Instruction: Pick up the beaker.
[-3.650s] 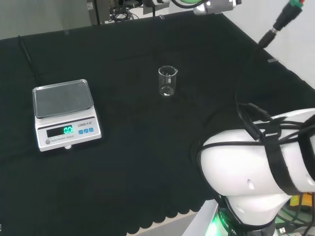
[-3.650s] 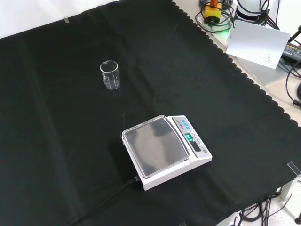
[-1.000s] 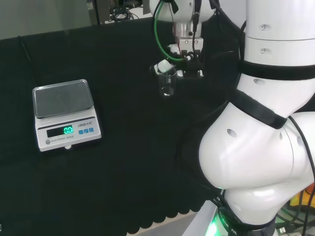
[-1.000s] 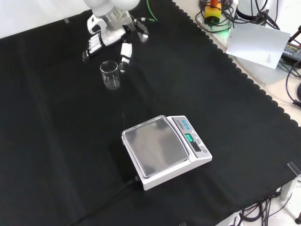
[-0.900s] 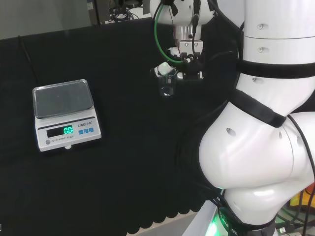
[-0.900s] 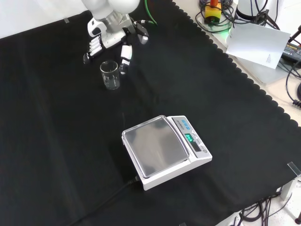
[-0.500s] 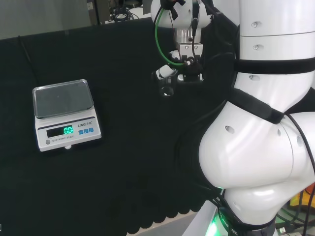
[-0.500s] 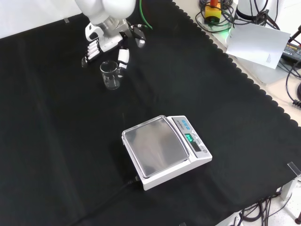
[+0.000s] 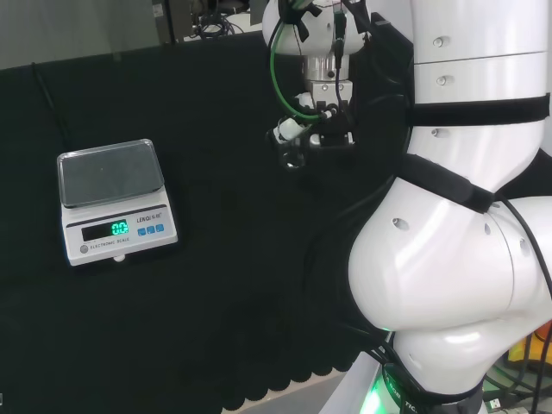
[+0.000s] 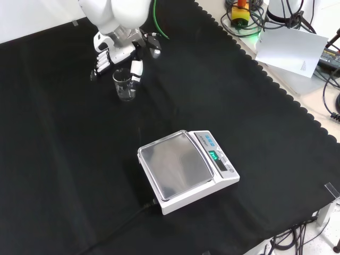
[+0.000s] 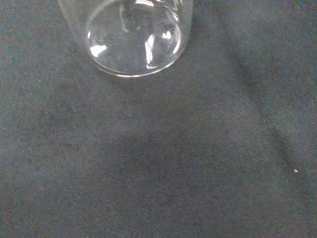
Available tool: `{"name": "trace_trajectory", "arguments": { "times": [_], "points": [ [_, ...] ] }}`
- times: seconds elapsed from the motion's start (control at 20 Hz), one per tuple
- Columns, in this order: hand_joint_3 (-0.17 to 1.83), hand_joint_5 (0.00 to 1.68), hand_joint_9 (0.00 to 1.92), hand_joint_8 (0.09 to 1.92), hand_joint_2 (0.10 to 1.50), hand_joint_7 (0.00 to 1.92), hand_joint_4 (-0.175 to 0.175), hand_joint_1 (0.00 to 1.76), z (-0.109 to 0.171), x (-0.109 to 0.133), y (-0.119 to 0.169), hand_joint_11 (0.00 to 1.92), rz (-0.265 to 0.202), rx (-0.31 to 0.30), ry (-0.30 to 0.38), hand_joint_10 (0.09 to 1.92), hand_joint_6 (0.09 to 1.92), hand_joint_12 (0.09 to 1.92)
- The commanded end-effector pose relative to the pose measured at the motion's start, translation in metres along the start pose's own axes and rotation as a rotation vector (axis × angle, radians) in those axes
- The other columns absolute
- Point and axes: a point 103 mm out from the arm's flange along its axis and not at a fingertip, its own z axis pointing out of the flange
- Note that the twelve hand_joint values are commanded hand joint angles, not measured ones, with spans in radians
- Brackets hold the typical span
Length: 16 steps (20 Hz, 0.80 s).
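Note:
The clear glass beaker (image 10: 126,85) stands upright on the black cloth, left of the middle in the front view. The black and white hand (image 10: 120,49) hangs just behind and above it. Its fingers (image 10: 100,61) reach down on the beaker's left and its thumb (image 10: 136,69) on the right, neither curled round the glass. The hand is open. In the head view the hand (image 9: 324,134) covers most of the beaker (image 9: 292,156). The beaker's round base (image 11: 131,42) shows close up in the wrist view, sitting on the cloth.
A white scale (image 10: 187,171) with a steel pan and a lit green display stands near the cloth's middle in the front view, with its cable running to the near edge. In the head view the scale (image 9: 112,201) sits far left. The arm's white links (image 9: 466,259) stand at the right.
The hand has come down and moved in over the beaker, so fingers and thumb now flank its rim. The beaker and the scale have not moved.

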Motion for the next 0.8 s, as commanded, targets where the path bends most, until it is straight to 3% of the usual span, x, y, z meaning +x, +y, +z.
{"name": "trace_trajectory", "arguments": {
  "times": [0.05,0.2,0.4,0.5,0.6,0.7,0.8],
  "points": [
    [0.15,0.14,0.33,0.64,0.76,0.05,0.039,0.56,-0.001,0.008,0.000,0.05,-0.022,-0.031,0.000,0.79,0.09,1.52],
    [0.23,0.25,0.56,0.72,0.77,0.21,0.044,0.69,0.000,0.011,0.002,0.31,-0.022,-0.038,-0.014,0.73,0.09,1.44],
    [0.60,0.46,0.92,0.88,0.66,0.51,0.031,0.89,0.003,0.014,0.006,0.70,-0.017,-0.046,-0.033,0.63,0.15,1.23],
    [0.73,0.46,1.10,1.03,0.66,0.62,-0.004,0.99,0.004,0.014,0.008,0.98,-0.013,-0.053,-0.039,0.61,0.66,1.04],
    [0.79,0.47,1.17,1.25,0.67,0.69,-0.054,1.07,0.005,0.014,0.010,1.21,-0.008,-0.058,-0.041,0.73,1.09,0.87],
    [0.82,0.52,1.19,1.41,0.68,0.74,-0.104,1.13,0.005,0.010,0.009,1.37,-0.007,-0.065,-0.035,0.89,1.28,0.76],
    [0.62,0.70,1.22,1.51,0.87,0.78,-0.153,1.11,0.005,0.008,0.009,1.41,-0.008,-0.070,-0.035,0.99,1.34,0.74]
  ]
}}
